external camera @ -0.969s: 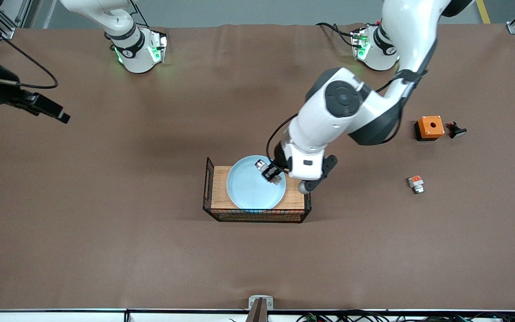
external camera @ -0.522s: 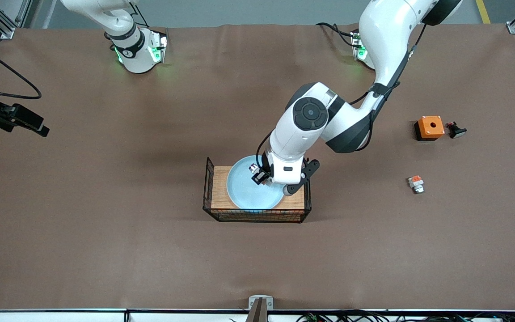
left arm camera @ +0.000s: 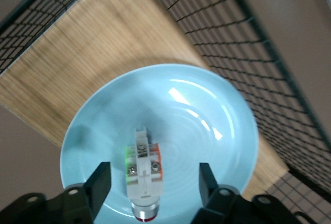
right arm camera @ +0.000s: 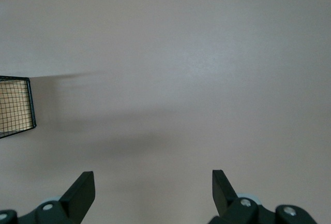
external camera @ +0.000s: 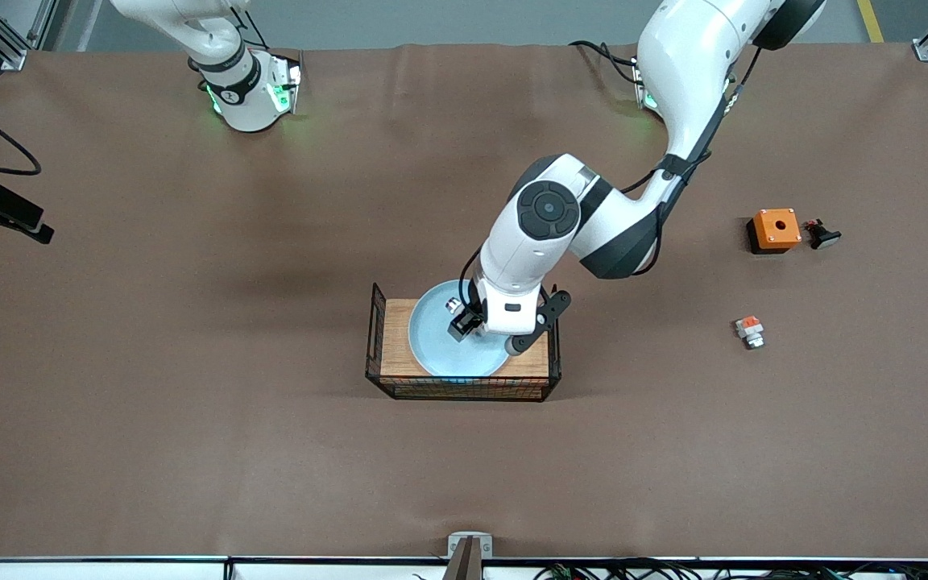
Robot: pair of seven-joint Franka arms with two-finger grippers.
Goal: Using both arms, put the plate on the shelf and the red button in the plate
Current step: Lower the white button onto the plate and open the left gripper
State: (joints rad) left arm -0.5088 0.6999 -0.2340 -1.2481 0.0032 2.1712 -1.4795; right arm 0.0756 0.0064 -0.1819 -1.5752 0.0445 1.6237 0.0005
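Red button [left arm camera: 143, 175] lies on the plate [left arm camera: 217, 125] between my left gripper's [left arm camera: 152, 182] fingers, which stand apart on either side of it without touching, so nothing is gripped. From the left wrist view I see a pale grey-white elongated body with two screw heads, a green patch on one flank, an orange-red patch on the other, and a metal collar at the end nearest the camera. I can read no writing or brand on it. The plate is round, shallow, pale blue and glossy, with light glinting off it. It sits on the wooden floor of a black wire basket [external camera: 375, 338] near the middle of the surface [external camera: 190, 451].

Toward the left arm's end lie a stubby white piece with orange top [external camera: 749, 331], an orange box with a round hole [external camera: 774, 229] and a small dark part [external camera: 822, 234] beside the box.

My right gripper [right arm camera: 153, 195] waits over bare surface at the right arm's end, fingers wide apart and holding nothing.
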